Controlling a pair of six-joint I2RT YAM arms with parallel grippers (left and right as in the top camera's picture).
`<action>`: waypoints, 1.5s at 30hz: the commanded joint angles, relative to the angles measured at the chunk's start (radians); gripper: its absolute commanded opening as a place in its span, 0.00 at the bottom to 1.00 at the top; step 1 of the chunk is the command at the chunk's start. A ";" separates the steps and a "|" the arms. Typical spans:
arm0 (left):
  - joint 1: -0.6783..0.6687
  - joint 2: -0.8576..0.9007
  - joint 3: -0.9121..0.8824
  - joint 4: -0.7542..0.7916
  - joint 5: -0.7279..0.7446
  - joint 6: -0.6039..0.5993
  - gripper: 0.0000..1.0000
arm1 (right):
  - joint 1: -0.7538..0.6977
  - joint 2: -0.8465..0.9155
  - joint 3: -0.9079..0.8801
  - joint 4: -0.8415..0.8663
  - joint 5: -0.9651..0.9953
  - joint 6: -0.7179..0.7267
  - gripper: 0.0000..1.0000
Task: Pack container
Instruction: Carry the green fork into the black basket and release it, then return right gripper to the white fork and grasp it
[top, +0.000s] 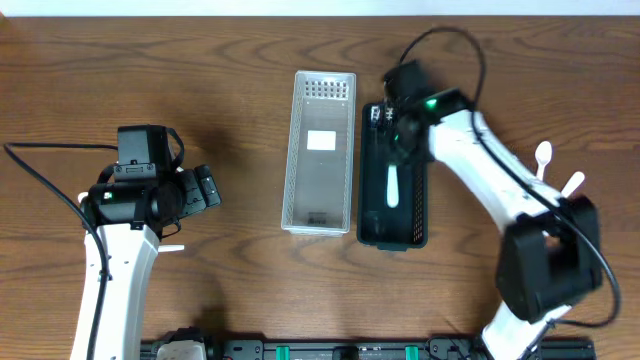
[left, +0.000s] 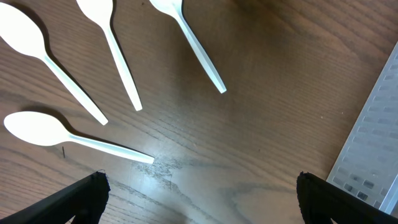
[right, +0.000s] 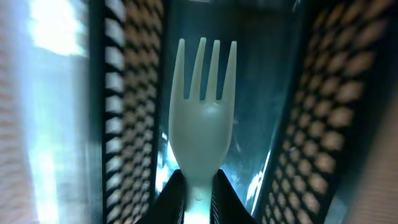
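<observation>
Smooth white plastic fork (right: 204, 118), glossy perforated basket (right: 323, 124), wood-grain table (top: 150, 70).

A fork (top: 393, 185) lies in the right basket (top: 422, 215) (left basket (top: 320, 190) just beside it).

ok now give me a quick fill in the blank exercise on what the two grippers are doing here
1. The right gripper is shut on a white ____.
2. It holds this inside the ____ basket.
3. The left wrist view shows ____ white utensils lying on the wooden table.
4. The left gripper hangs over them with its jaws ____, holding nothing.

Missing words: fork; black; four; open
</observation>
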 joint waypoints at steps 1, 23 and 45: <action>0.005 0.006 0.022 -0.003 -0.009 0.017 0.98 | 0.013 0.005 -0.011 0.008 0.019 0.037 0.07; 0.005 0.006 0.022 -0.002 -0.009 0.017 0.98 | -0.463 -0.147 0.216 -0.208 0.108 -0.161 0.99; 0.005 0.006 0.022 -0.002 -0.009 0.017 0.98 | -0.639 -0.098 -0.352 0.213 0.034 -0.416 0.99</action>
